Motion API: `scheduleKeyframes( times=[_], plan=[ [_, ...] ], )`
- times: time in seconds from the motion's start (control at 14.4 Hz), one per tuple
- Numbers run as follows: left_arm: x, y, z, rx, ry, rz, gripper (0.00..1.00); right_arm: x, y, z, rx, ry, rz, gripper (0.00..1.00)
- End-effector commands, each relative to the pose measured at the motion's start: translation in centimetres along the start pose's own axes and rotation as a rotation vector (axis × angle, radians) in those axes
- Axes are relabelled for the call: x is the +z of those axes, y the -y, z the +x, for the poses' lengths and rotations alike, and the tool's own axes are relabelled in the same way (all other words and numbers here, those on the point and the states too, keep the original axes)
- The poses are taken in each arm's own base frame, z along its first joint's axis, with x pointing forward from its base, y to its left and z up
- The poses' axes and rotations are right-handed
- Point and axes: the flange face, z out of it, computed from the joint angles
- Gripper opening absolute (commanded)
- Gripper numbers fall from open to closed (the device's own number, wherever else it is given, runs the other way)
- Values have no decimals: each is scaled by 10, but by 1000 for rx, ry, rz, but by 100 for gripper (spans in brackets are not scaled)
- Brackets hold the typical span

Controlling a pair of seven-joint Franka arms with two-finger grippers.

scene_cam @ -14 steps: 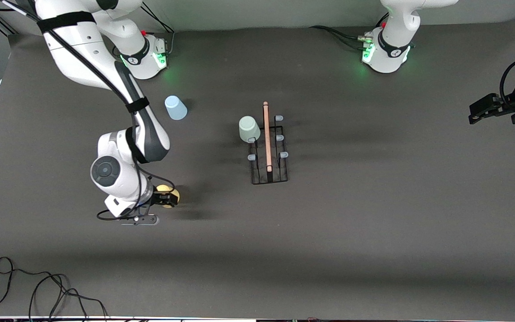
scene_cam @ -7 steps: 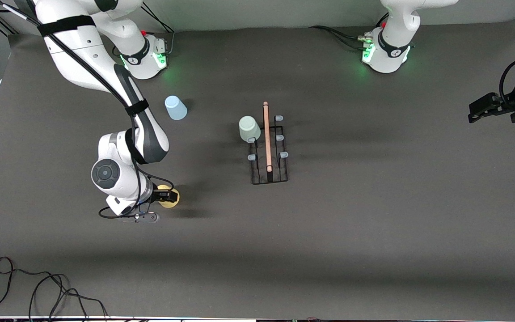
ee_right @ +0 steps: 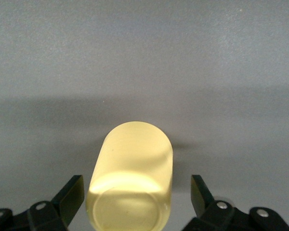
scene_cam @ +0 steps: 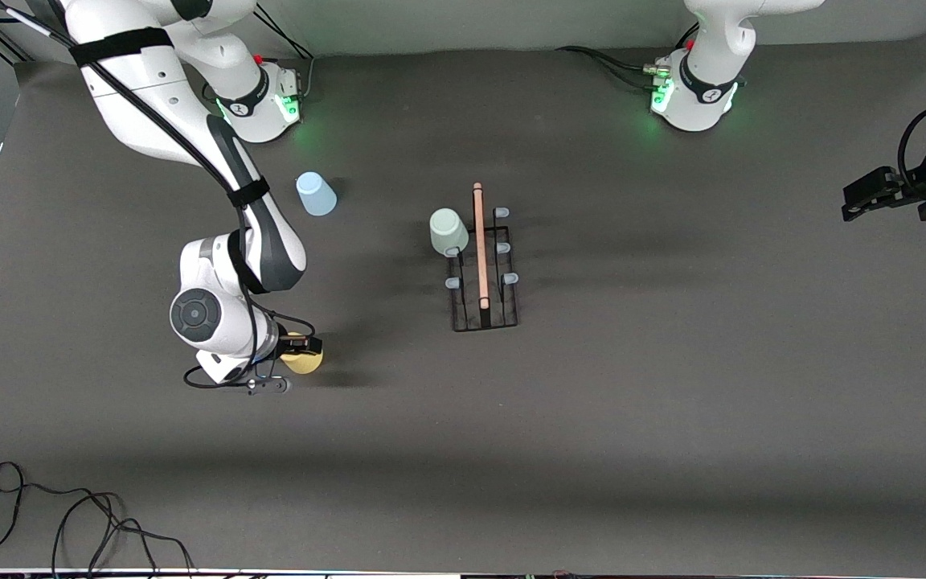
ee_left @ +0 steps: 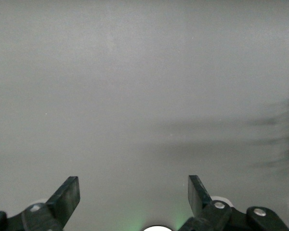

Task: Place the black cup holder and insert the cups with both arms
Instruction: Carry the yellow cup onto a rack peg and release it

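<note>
Straddling the yellow cup with the right tool, fingers apart.
From the front, the black cup holder stands mid-tabletop, the grey-green cup on a prong; the blue cup sits near the right arm's base. The right wrist view shows the yellow cup between spread fingers, untouched. The left tool waits, fingers apart, over bare tabletop.

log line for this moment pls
right claw: open around yellow cup, no grip | left claw: open, waiting | grey-green cup: on holder | blue cup: on table

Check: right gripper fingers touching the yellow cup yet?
Apart. Right wrist view shows grey table between each of the right gripper fingers and the yellow cup.
</note>
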Motion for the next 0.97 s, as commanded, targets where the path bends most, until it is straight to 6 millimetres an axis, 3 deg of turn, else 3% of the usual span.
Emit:
scheduleKeyframes(
  times=[0.0,0.14,0.21,0.28,0.55,0.76,0.9],
  plan=[
    [-2,2,-1,6,-3,5,100,-20,4,-7,-16,19,19,73],
    [-2,3,0,4,-3,5,100,-31,4,-8,-25,20,23,36],
    [-3,3,0,4,-5,5,100,-40,4,-9,-27,24,26,21],
    [-3,3,0,4,-5,5,100,-54,6,-9,-27,24,32,14],
    [-1,4,3,4,-15,5,100,-126,18,-21,30,51,102,12],
    [-3,5,3,3,-20,5,100,-159,74,-39,103,38,164,11],
    [-2,5,3,3,-19,5,100,-176,125,-51,170,15,172,10]
  ],
)
